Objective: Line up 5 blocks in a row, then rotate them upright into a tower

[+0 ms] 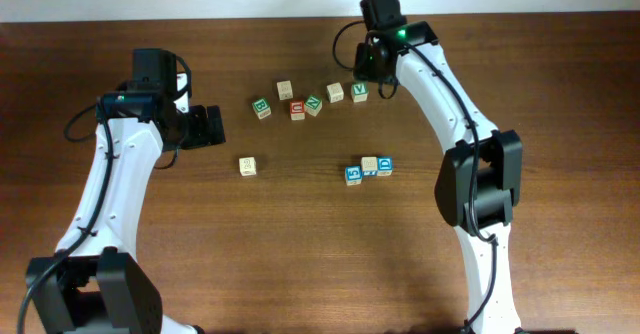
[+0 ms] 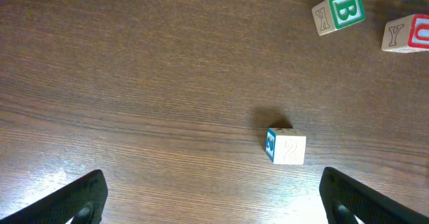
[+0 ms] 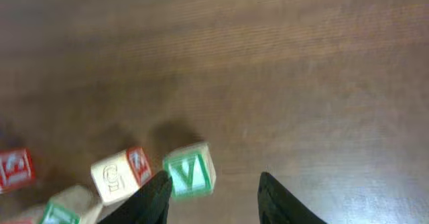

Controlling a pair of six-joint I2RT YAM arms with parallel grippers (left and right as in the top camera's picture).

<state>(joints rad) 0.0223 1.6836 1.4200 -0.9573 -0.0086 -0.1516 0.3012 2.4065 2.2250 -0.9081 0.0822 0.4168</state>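
Right tool [image 3: 214,177] stands spread and empty beside the smooth, square-edged wooden V cube [image 3: 190,170].

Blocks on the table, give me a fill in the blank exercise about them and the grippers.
The green block beside the right gripper shows the letter ___.
In the group of three, the two blocks flanking the pale block are both ___.
The left gripper stands wide ___, holding nothing.
Missing words: V; blue; open.
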